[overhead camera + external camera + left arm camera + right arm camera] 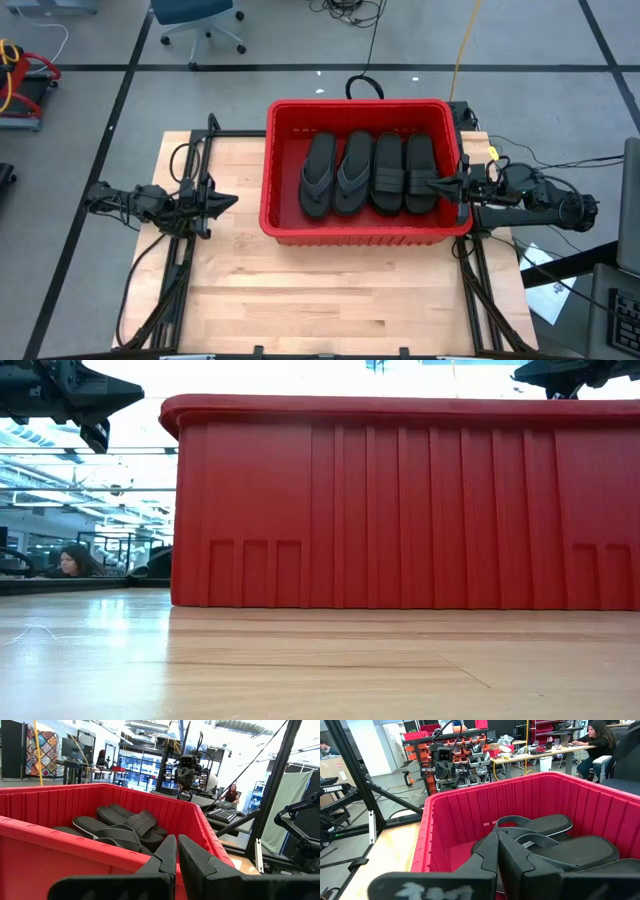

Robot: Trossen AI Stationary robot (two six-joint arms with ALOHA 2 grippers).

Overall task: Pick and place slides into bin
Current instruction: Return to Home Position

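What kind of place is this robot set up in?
Likely a robotics lab or workshop sharing an open office: shelves of orange parts bins, a person working at a desk, and a swivel chair.

Bright, even light from overhead falls on my table (330,290), leaving only soft shadows inside the bin (285,225). From table height the room behind washes out white and the wood gleams. My left fingers (200,865) look dark against that brightness.
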